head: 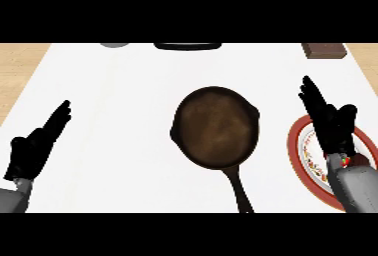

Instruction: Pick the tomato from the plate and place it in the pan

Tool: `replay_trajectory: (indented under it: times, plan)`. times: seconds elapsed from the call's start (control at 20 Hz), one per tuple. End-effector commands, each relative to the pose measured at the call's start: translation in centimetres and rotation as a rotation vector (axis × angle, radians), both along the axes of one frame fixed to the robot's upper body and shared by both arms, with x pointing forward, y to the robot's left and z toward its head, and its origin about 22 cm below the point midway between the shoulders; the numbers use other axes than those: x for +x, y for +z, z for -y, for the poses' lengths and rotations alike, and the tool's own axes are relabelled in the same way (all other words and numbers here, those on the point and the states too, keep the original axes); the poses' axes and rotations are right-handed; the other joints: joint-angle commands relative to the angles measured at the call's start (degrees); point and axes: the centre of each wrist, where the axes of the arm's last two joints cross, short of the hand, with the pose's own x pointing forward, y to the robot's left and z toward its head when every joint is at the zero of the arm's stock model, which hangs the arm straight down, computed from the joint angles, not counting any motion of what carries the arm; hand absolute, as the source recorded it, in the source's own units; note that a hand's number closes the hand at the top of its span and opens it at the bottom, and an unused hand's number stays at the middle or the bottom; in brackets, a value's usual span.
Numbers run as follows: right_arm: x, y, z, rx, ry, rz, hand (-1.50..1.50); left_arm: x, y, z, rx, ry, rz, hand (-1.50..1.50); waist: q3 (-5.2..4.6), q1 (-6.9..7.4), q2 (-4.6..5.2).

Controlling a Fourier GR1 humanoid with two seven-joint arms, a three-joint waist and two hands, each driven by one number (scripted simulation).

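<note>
My right hand (329,125) hung over the plate (294,145), fingers straight, empty; left hand (33,150) open. The tomato (344,161) peeked out under my wrist. Grasping blind might roll it off, missing the pan (216,127)

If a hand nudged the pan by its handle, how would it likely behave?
Probably stiff and heavy for its size: the pan looks like dark metal. Sitting flat on the counter, it should slide or pivot rather than tip.

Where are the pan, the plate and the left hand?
pan (215,127), head view, middle of its bowl.
plate (294,150), head view, red rim on its left side.
left hand (28,152), head view, its palm.
</note>
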Motion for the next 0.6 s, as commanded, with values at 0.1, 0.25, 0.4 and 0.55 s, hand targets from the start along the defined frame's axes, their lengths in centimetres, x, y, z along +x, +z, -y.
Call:
replay_trajectory:
  times: [0.1,0.25,0.4,0.55]
  plan:
    - [1.7,4.6,5.3,0.130,0.162,0.085,-1.50,-1.1,0.0,1.2,0.029,0.033,0.018,0.00,-0.65,-0.05,0.46]
    - [2.3,5.1,8.8,0.266,0.279,0.150,-1.50,-1.6,-0.4,2.5,0.034,0.075,0.035,0.00,-0.48,0.75,0.66]
    - [-1.8,2.8,16.2,-0.049,-0.241,-0.026,-1.50,-2.3,-1.5,2.6,-0.008,0.100,-0.020,0.00,-0.55,-1.56,0.73]
    - [-4.4,2.5,20.8,-0.054,-0.146,-0.136,-1.50,-3.5,-1.6,4.7,-0.021,0.072,-0.019,0.00,-0.60,-0.35,0.57]
